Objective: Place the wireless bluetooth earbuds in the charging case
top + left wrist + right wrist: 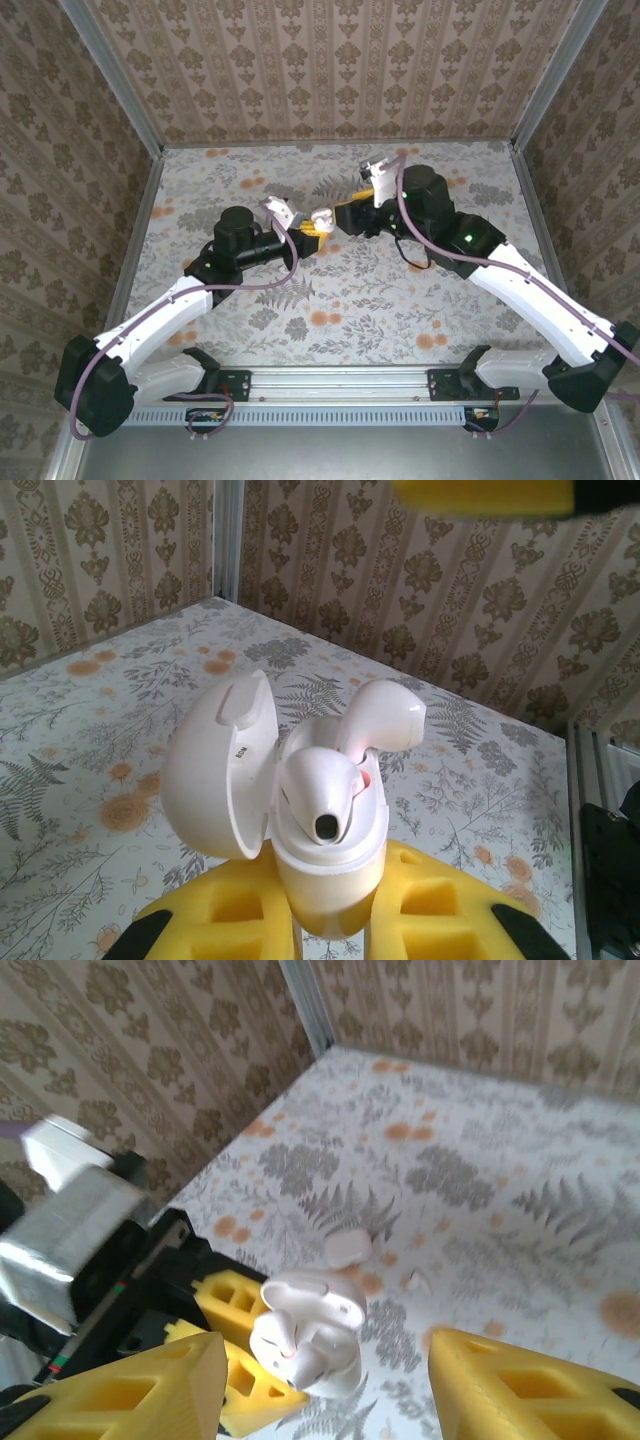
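The charging case (330, 875) is pinched upright in the left gripper (335, 920), its lid (215, 770) open. One earbud (322, 792) is lodged in front; a second earbud (385, 718) is tilted proud behind. Beyond, the right gripper (342, 217) is held spread; the proud bud is best pressed straight down while the case is steadied.

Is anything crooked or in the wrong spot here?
Yes. One earbud pokes up sideways out of the open charging case in the left gripper, not tucked in. A small white piece also lies loose on the table.
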Available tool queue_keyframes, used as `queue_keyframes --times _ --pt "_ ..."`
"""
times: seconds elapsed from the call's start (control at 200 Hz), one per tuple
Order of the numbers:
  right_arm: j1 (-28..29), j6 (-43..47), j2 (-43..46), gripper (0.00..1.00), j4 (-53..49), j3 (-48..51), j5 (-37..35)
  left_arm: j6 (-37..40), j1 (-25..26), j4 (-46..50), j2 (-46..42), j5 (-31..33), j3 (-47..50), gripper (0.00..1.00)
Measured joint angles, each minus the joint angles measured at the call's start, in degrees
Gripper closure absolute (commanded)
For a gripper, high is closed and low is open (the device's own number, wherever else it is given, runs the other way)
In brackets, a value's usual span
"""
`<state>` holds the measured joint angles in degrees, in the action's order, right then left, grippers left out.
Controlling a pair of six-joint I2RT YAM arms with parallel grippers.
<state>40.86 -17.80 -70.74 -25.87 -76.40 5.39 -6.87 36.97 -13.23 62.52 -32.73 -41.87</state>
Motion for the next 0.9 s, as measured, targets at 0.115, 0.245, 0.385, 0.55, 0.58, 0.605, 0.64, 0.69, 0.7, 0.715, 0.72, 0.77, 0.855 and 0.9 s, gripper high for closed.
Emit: queue_keyframes --times 0.115,0.245,0.385,0.55,0.58,0.605,0.64,0.69,0.7,0.715,0.72,0.77,0.855,0.9 --pt "-0.1 -3.2 -1.9 0.52 -2.1 -0.1 1.2 0.2 0.0 0.0 0.0 0.8 0.0 1.00" --pt "-0.1 -5.2 -3.3 0.53 -3.3 -1.0 3.0 0.6 0.0 0.2 0.0 1.1 0.0 1.00" --pt "-0.1 -6.3 -3.7 0.53 -3.9 -2.2 4.2 0.7 0.0 0.6 0.4 1.1 0.0 1.00" --pt "-0.1 -6.5 -5.0 0.56 -5.2 -3.6 5.0 1.3 0.0 1.4 0.5 1.1 0.0 1.00" --pt "-0.1 -6.5 -5.3 0.57 -5.5 -3.8 5.1 1.4 0.0 1.4 0.5 1.1 0.0 1.00" --pt "-0.1 -6.5 -5.6 0.57 -5.8 -3.9 5.3 1.5 0.0 1.4 0.5 1.1 0.0 1.00" --pt "-0.1 -6.5 -6.0 0.57 -6.1 -4.0 5.4 1.6 0.0 1.4 0.5 1.1 0.0 1.00" --pt "-0.1 -6.5 -6.5 0.58 -6.8 -4.1 5.5 1.7 0.0 1.4 0.5 1.2 -0.1 1.00" --pt "-0.1 -6.5 -6.6 0.58 -6.9 -4.1 5.5 1.7 0.0 1.4 0.5 1.2 -0.2 1.00" --pt "-0.1 -6.5 -6.8 0.58 -7.1 -4.1 5.5 1.7 0.0 1.4 0.5 1.2 -0.2 1.00" --pt "-0.1 -6.5 -6.8 0.58 -7.2 -4.2 5.5 1.8 0.0 1.4 0.5 1.2 -0.2 1.00" --pt "-0.1 -6.5 -7.1 0.59 -7.7 -4.2 5.6 1.9 0.0 1.4 0.5 1.3 -0.3 1.00" --pt "-0.1 -6.5 -7.1 0.62 -8.7 -4.2 5.6 2.0 0.0 1.4 0.8 1.3 -0.7 1.00" --pt "-0.1 -6.4 -7.1 0.64 -9.1 -4.3 5.6 2.0 0.0 1.4 0.9 1.3 -0.8 1.00"
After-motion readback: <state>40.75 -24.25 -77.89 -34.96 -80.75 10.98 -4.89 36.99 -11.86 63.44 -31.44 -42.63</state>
